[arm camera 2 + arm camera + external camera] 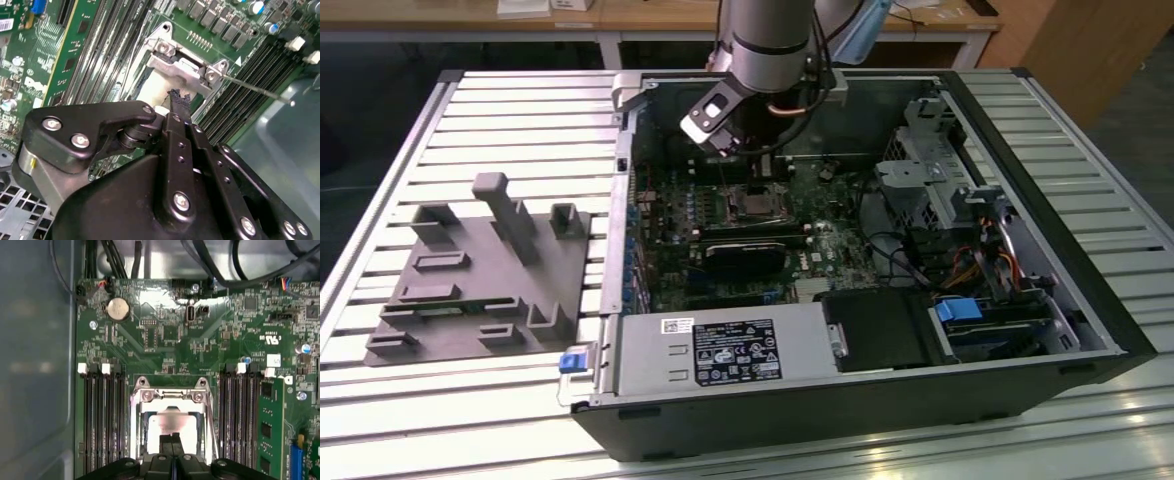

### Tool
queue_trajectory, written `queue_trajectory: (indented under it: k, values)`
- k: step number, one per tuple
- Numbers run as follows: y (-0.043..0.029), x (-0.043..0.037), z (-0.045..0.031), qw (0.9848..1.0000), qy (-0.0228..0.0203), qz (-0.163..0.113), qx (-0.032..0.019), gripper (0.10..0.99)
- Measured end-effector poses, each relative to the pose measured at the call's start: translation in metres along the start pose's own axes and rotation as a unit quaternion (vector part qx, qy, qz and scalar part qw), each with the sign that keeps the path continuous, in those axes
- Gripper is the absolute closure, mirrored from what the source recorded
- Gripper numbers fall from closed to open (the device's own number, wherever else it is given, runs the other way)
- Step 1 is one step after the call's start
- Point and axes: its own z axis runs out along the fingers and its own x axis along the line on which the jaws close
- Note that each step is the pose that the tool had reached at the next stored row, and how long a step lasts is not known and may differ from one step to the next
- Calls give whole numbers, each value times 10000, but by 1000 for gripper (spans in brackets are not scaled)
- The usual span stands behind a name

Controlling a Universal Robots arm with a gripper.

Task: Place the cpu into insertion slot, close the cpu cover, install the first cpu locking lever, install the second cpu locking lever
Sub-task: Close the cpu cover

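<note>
The hand is seen with fingers pressed together, nothing gripped, its tips just over the cpu. The cpu is seated in the insertion slot, framed by the cpu cover.

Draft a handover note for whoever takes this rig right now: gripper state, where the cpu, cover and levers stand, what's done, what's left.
Gripper: fingers shut, holding nothing, tips just above the cpu.
Cpu: lies in the insertion slot on the motherboard.
Cpu cover: seems to be down, framing the cpu.
Done: cpu placed; cover apparently closed.
Left: the levers. In the second wrist view one locking lever sticks out free beside the slot, seemingly unlatched.
</note>
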Motion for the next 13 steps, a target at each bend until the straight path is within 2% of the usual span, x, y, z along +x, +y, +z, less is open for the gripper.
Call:
queue_trajectory:
  k: [7, 10, 13]
  values:
    - [-7, 0, 3, 10000, -1, -42, 1, 984]
    - [-8, 0, 4, 9996, -1, -292, 5, 984]
    - [-7, 0, 6, 9984, -2, -562, 9, 984]
